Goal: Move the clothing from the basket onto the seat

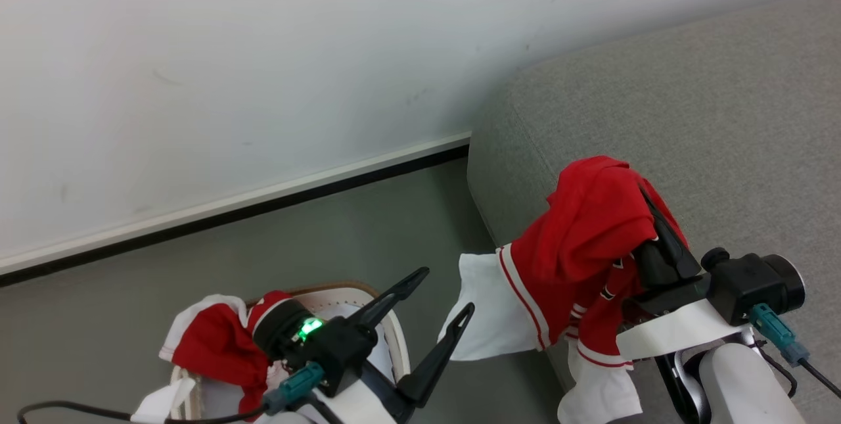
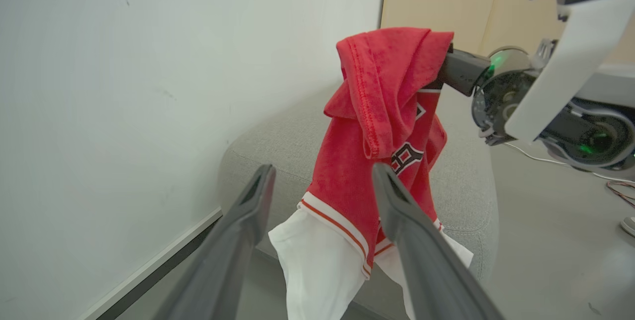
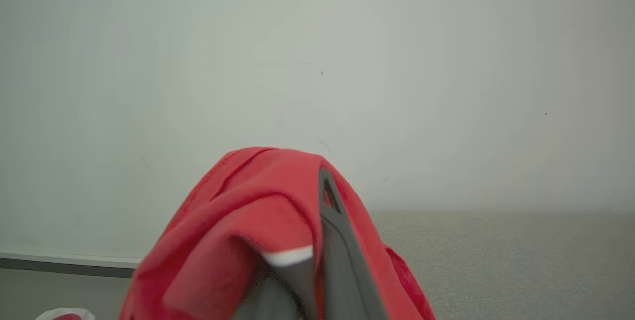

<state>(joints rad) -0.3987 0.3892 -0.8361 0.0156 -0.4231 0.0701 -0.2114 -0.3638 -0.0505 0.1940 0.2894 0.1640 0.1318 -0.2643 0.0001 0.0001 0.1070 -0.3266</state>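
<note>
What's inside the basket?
A red and white garment lies in the basket, spilling over its rim. The arm of the left gripper covers the rest, so anything deeper is hidden.

Sofa point(image 1: 690, 115) top free past the hanging jersey point(image 1: 578, 240). Wall point(image 1: 230, 82) close behind sofa's end. Floor point(image 1: 368, 227) between basket point(image 1: 341, 289) and sofa open, jersey dangling over it.

The grey floor point(image 1: 361, 233) carries the basket point(image 1: 399, 345) at the near left. The seat point(image 1: 690, 115) stands on it at the right, beside the white wall point(image 1: 263, 49).
</note>
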